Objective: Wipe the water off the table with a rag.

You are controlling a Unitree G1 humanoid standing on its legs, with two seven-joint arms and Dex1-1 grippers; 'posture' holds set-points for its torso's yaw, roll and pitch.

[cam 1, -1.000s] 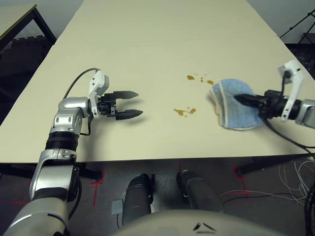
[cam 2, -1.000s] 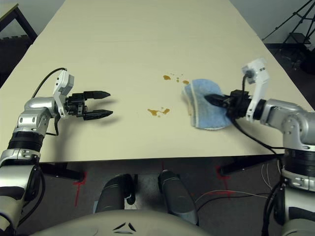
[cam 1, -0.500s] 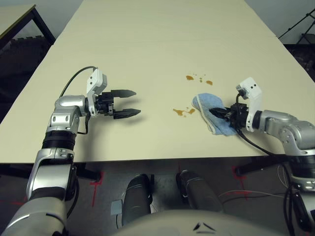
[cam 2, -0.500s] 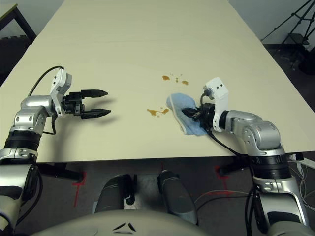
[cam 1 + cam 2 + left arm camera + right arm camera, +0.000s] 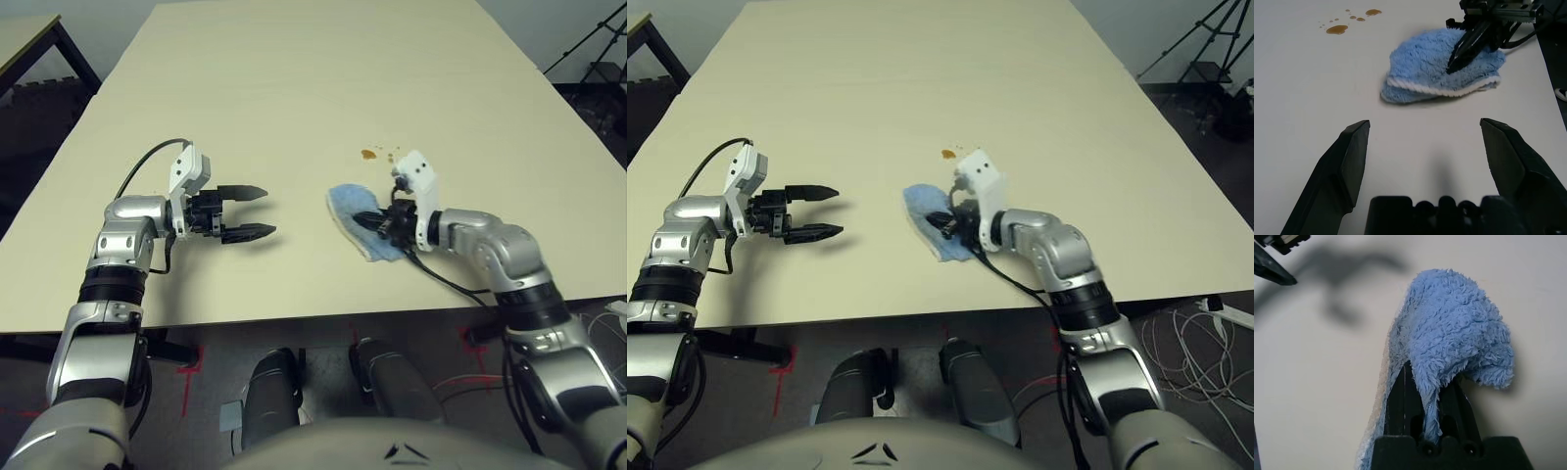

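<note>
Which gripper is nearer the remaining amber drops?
Right. The right gripper, shut on the rag, sits just beside the amber drops. The left gripper hovers open, well off to the left.

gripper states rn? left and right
Left gripper: open, holding nothing, above the table.
Right gripper: shut on the rag.

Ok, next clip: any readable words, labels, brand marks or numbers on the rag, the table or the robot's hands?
None can be read.
The rag: plain blue terry with white edging, no tag text visible.
The table: bare cream top, no markings apart from the water drops.
The left hand and right hand: black fingers and white wrist housings, no legible lettering.
</note>
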